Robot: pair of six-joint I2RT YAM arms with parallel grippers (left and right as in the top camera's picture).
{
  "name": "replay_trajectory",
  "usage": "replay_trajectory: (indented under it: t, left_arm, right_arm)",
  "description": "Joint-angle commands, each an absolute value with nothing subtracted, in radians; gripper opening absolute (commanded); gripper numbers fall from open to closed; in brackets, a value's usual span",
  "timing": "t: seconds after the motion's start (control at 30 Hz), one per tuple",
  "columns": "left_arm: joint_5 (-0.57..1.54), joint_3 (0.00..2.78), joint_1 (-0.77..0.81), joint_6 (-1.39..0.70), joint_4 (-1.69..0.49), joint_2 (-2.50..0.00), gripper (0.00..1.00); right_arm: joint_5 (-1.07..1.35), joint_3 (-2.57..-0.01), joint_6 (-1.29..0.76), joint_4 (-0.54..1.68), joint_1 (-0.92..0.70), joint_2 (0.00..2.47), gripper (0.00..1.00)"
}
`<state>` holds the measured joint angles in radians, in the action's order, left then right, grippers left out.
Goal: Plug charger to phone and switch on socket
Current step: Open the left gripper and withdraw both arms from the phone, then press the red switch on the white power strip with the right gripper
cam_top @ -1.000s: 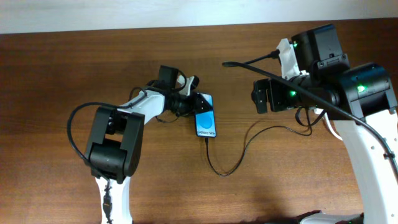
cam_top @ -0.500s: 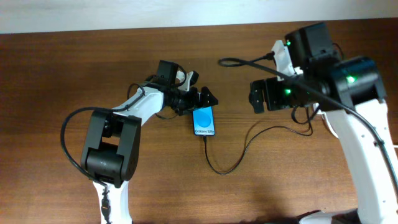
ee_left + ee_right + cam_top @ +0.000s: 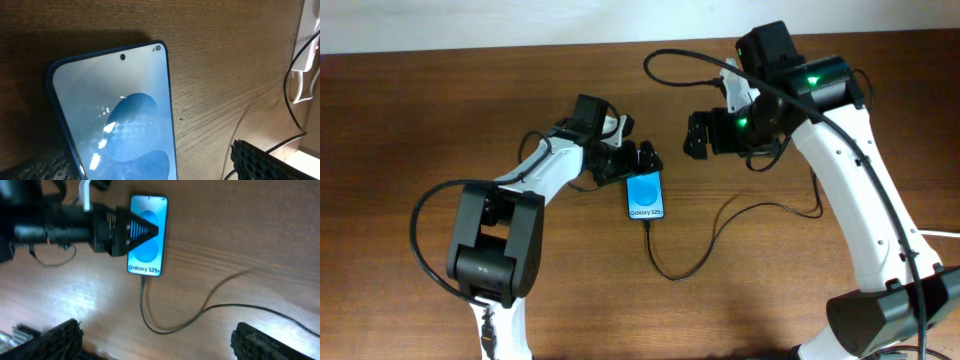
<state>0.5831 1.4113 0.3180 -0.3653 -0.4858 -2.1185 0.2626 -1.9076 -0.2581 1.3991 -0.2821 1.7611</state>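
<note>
We read "Galaxy S25+" on the phone [image 3: 646, 196]. The left gripper [image 3: 642, 162] has its jaws wide apart over the phone's top end; the right gripper [image 3: 698, 137] gapes wide, holding nothing.

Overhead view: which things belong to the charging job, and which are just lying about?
Job:
- phone
- charger cable, reaching the phone's bottom edge
- socket strip, seen only at the right edge of the left wrist view

Lying about:
- no loose item shows
</note>
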Motion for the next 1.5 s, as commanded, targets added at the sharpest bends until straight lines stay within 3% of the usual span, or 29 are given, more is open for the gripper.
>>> replay_trajectory:
  t: [0.0, 0.2, 0.37, 0.5, 0.53, 0.6, 0.7, 0.8, 0.97, 1.13, 1.27, 1.47]
  left_arm:
    - [0.403, 1.354, 0.338, -0.314, -0.471, -2.210, 0.99]
    - [0.379, 1.354, 0.357, -0.297, -0.442, -2.210, 1.00]
    - [0.163, 1.520, 0.279, -0.297, -0.673, -2.112, 0.99]
    - [0.001, 1.619, 0.262, -0.297, -0.848, -1.802, 1.00]
    - [-0.018, 1.619, 0.265, -0.297, -0.870, -1.731, 1.00]
    - [-0.080, 1.619, 0.274, -0.297, -0.930, -1.597, 1.00]
    - [-0.210, 1.619, 0.316, -0.298, -1.099, -1.333, 1.00]
    - [-0.270, 1.619, 0.349, -0.298, -1.216, -1.092, 0.99]
    - [-0.270, 1.619, 0.349, -0.298, -1.355, -0.781, 0.99]
    - [-0.270, 1.618, 0.349, -0.296, -1.688, -0.569, 1.00]
    - [-0.270, 1.611, 0.340, -0.298, -1.687, -0.459, 0.99]
    - [-0.270, 1.611, 0.202, -0.298, -1.687, -0.299, 0.99]
  right_arm:
    - [0.072, -1.918, -0.514, 1.405, -0.279, 1.754, 0.98]
    - [-0.330, -1.918, -0.801, 1.507, -0.254, 1.648, 0.99]
    - [-0.385, -1.918, -0.817, 1.608, -0.013, 1.599, 0.96]
    - [-0.345, -1.918, -0.817, 1.570, 0.247, 1.642, 0.27]
    - [-0.345, -1.918, -0.817, 1.554, 0.290, 1.656, 0.13]
    - [-0.340, -1.918, -0.817, 1.524, 0.365, 1.702, 0.04]
    - [-0.254, -1.918, -0.807, 1.448, 0.434, 1.818, 0.04]
    - [-0.019, -1.918, -0.608, 1.288, 0.459, 1.956, 0.04]
    - [0.101, -1.919, -0.592, 1.154, 0.458, 2.071, 0.04]
    - [0.124, -1.925, -0.590, 1.028, 0.427, 2.083, 0.04]
    - [0.116, -1.992, -0.579, 1.003, 0.399, 2.086, 0.04]
    - [0.062, -2.004, -0.598, 1.007, 0.400, 2.184, 0.04]
